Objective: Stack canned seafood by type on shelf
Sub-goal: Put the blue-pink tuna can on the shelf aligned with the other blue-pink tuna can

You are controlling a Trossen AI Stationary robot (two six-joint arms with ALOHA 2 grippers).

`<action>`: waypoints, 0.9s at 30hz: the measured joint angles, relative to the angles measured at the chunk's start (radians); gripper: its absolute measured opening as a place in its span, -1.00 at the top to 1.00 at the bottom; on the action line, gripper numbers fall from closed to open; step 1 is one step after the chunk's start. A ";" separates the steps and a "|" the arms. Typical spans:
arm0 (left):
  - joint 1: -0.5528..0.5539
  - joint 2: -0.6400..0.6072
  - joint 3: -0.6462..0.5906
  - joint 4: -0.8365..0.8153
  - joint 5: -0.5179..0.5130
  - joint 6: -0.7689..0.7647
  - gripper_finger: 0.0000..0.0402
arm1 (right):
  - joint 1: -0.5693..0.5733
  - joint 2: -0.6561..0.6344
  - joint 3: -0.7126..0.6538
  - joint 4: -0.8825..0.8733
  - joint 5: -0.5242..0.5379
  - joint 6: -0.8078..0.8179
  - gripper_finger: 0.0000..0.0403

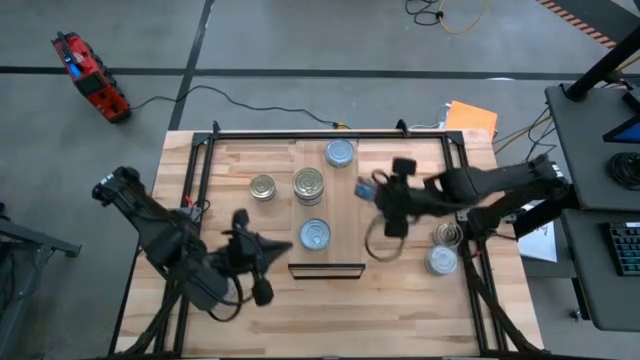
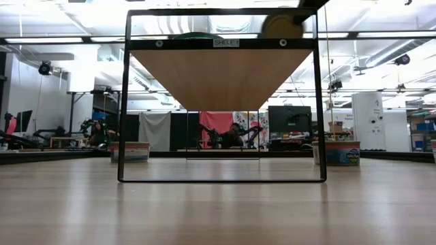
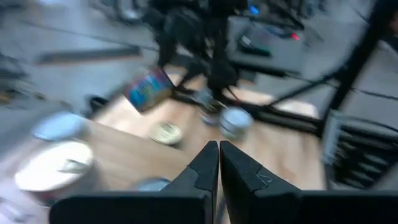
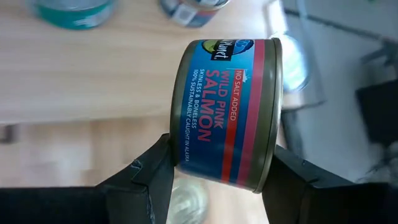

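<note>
My right gripper (image 1: 372, 188) hangs just right of the shelf (image 1: 327, 268), shut on a blue-and-red salmon tin (image 4: 227, 112), which also shows in the left wrist view (image 3: 148, 89). Three tins stand upright in a row along the pale shelf plank: a blue-grey top (image 1: 340, 153), a gold ringed top (image 1: 308, 185) and a blue-grey top (image 1: 314, 233). Another gold-topped tin (image 1: 263, 187) stands left of the shelf. Two more (image 1: 447, 235) (image 1: 441, 260) stand on the table at the right. My left gripper (image 1: 285, 247) is shut and holds nothing, left of the shelf's near end. My right gripper pinches the salmon tin between its two fingers, one on each flat end, near the rims (image 4: 177, 163) (image 4: 273, 168). The fingers slant down from the table's right. The tin is lifted clear, tilted with its label side facing the wrist camera.
The shelf is a black frame with a wood plank on top (image 2: 221, 75), standing mid-table. Black rails (image 1: 330, 133) run along the table's far edge and sides. Bare wood lies along the near edge (image 1: 330, 320). A desk with a keyboard (image 1: 625, 245) stands off the right side.
</note>
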 joint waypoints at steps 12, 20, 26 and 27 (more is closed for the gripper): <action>0.100 -0.128 0.000 -0.133 0.008 0.082 1.00 | -0.186 0.066 -0.002 0.206 -0.133 -0.392 0.12; 0.221 -0.155 0.000 -0.147 0.119 0.203 1.00 | -0.205 0.154 -0.003 0.215 -0.133 -0.399 0.12; 0.277 -0.175 0.000 -0.166 0.123 0.277 1.00 | -0.204 0.187 -0.003 0.235 -0.132 -0.399 0.12; 0.286 -0.178 0.000 -0.172 0.128 0.292 1.00 | -0.205 0.190 -0.003 0.235 -0.132 -0.398 0.12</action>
